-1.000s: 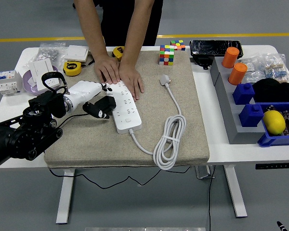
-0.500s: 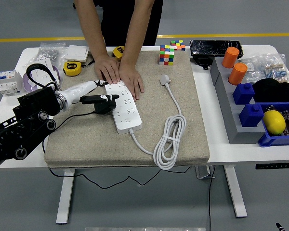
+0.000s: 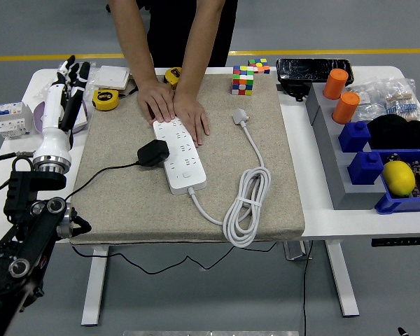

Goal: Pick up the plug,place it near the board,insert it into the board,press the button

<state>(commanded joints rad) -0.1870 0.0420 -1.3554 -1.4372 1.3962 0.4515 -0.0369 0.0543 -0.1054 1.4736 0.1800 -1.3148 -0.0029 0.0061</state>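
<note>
Lying beside board (image 3: 180, 155), plug (image 3: 152, 152), left hand (image 3: 68, 77) well apart, open, empty

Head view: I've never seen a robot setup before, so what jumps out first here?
Probably the person's two hands pressed flat on the far end of the white power strip in the middle of the beige mat. A black plug sits against the strip's left side, its cable trailing off left. The robot's left hand, white and black, is raised over the table's left edge with fingers spread, holding nothing.
</note>
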